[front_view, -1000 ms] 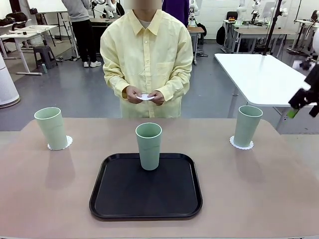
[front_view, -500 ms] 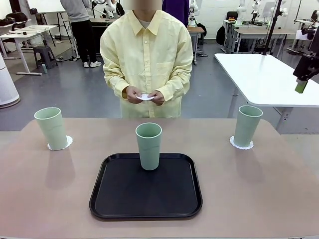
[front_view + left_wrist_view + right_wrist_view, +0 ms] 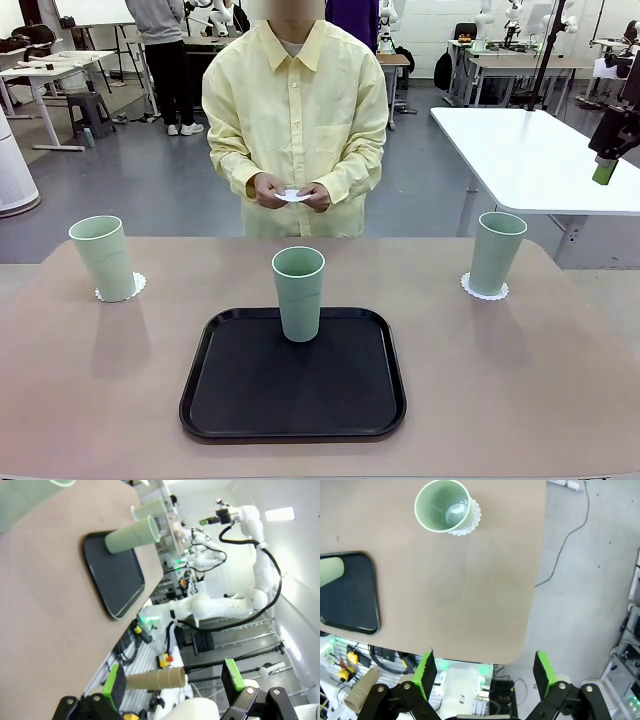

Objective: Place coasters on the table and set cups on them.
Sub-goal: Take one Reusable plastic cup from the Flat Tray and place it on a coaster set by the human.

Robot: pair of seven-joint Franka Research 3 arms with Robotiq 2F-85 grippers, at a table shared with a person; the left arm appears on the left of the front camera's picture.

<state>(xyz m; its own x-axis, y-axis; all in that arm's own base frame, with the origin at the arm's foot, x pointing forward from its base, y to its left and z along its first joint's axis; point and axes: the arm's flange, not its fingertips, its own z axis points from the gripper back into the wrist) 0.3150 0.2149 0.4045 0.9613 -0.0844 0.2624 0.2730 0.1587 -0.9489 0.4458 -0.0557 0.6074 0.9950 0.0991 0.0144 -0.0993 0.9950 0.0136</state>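
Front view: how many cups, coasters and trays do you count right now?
Cups: 3
Coasters: 3, one of them held by the person
Tray: 1
Total: 7

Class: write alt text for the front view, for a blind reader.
Three pale-green cups stand on a tan table: the left cup and right cup each on a white coaster, the middle cup on a black tray. Behind, a person in yellow holds another coaster; the right gripper hangs high at the right edge.
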